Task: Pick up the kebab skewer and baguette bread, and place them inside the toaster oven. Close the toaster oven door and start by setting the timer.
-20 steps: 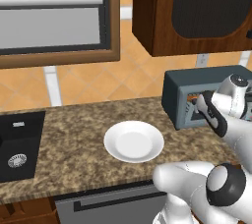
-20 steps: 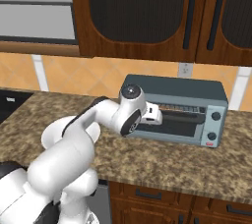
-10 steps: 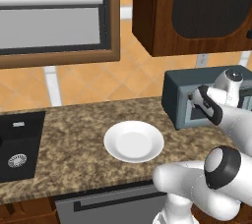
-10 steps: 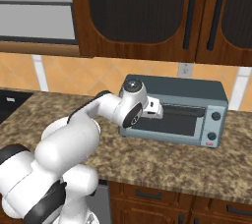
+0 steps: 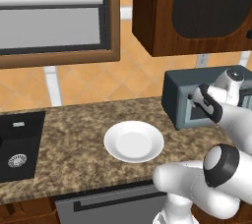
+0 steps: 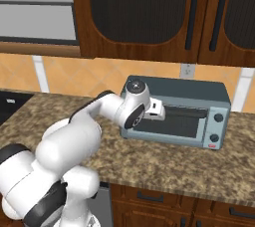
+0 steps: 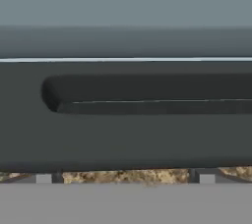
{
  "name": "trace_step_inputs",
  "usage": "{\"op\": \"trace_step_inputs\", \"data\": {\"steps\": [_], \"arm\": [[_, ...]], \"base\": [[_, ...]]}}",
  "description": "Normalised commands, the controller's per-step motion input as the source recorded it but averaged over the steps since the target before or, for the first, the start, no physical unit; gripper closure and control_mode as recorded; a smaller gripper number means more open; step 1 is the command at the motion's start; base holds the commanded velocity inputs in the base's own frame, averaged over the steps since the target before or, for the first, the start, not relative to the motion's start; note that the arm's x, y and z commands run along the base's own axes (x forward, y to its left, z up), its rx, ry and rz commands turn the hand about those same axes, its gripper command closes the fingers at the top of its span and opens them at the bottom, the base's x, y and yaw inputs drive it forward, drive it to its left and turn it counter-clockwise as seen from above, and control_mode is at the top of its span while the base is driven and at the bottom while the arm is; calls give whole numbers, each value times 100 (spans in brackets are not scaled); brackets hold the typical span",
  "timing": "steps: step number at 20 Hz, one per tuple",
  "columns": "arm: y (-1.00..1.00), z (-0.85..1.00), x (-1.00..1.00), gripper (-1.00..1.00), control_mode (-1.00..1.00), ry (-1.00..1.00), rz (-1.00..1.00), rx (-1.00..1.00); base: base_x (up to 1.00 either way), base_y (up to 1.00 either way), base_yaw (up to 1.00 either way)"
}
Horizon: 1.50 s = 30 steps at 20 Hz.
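Observation:
The blue-grey toaster oven (image 6: 199, 89) (image 5: 175, 101) stands on the counter with its door (image 6: 174, 127) up and closed. My gripper (image 6: 162, 111) (image 5: 198, 98) is open, right in front of the dark bar handle (image 6: 192, 113) at the door's top left. In the hand view the handle (image 7: 147, 95) runs across the middle, close up, with my gripper (image 7: 125, 177) spread wide below it and holding nothing. The kebab skewer and the baguette bread are out of view.
An empty white plate (image 5: 134, 141) lies on the speckled counter (image 5: 74, 139) left of the oven. A black sink (image 5: 17, 144) sits at the far left. Two knobs (image 6: 217, 118) are on the oven's right panel. Dark wooden wall cabinets (image 6: 149, 17) hang above.
The hand has moved up with the oven door, pushing it shut, and the arm's elbow has swung. The jaws stay wide open. The oven and plate have not moved.

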Motion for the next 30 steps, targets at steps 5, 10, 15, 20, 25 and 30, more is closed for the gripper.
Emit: {"op": "trace_step_inputs", "data": {"steps": [5, 10, 15, 20, 25, 30], "arm": [[-1, 0, -64, -100, -100, 0, -1, 0], [-13, 0, -70, -100, -100, -1, -2, 0], [-57, 0, -71, -100, -100, -11, -4, 0], [-91, 10, -16, -100, -100, -13, -14, 4], [-69, 30, 10, -100, -100, -10, -27, 13], [-52, 7, 34, -100, -100, -18, -26, 16]], "base": [[0, 0, 0], [0, 0, 0], [0, 0, 0], [0, 0, 0], [0, 0, 0], [0, 0, 0]]}}
